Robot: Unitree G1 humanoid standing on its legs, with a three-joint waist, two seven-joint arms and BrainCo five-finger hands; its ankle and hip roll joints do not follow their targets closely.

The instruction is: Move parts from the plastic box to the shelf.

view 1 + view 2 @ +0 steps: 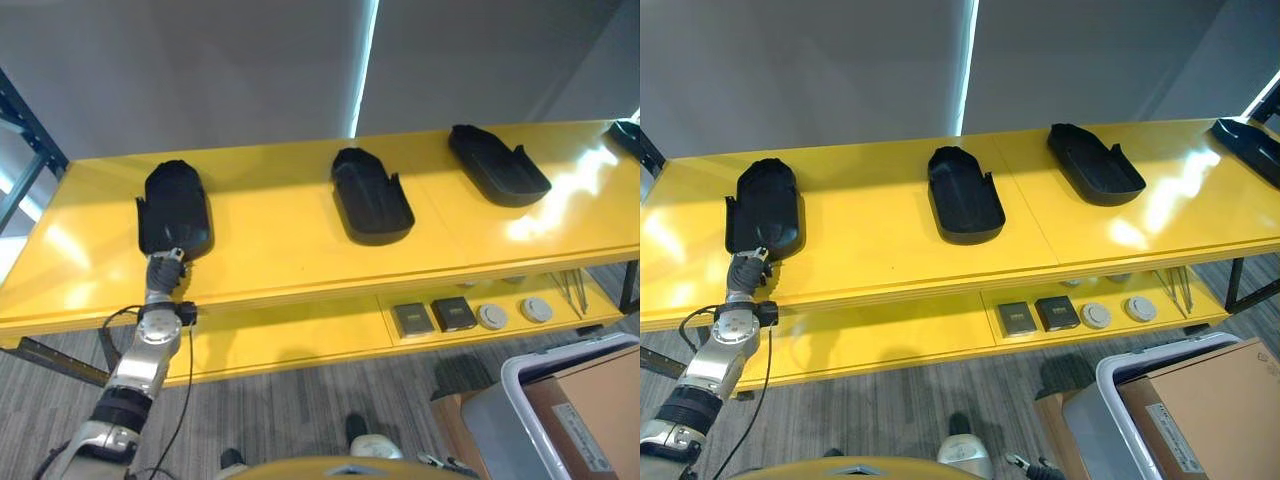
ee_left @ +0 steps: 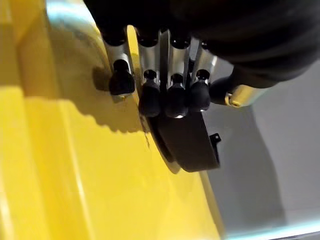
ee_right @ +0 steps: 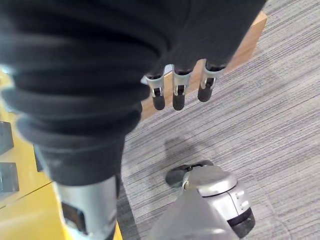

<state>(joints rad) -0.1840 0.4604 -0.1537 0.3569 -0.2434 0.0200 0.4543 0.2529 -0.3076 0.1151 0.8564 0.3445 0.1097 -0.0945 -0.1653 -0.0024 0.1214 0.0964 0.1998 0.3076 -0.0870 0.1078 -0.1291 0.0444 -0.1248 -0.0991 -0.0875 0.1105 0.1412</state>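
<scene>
The left robot hand [image 1: 165, 270] rested at the near end of the leftmost black part [image 1: 175, 208] on the yellow shelf [image 1: 290, 250], its fingers [image 2: 170, 95] curled over the part's edge with the thumb on the other side, so it looked to be gripping the part as it lay on the shelf top. Three more black parts sat farther along, one near the middle [image 1: 371, 196], one toward the right [image 1: 497, 164] and one at the far right end, all well apart from each other. The plastic box [image 1: 560, 420] stood on the floor at the lower right, a cardboard box [image 1: 600, 410] inside it. The right robot hand [image 3: 180, 90] hung over the carpet with its fingers loosely bent and nothing in them (idle, by the look of it). The step in hand seemed to be the placing of this part; the next move would call for letting the fingers go and drawing the hand back without dragging the part off its spot
</scene>
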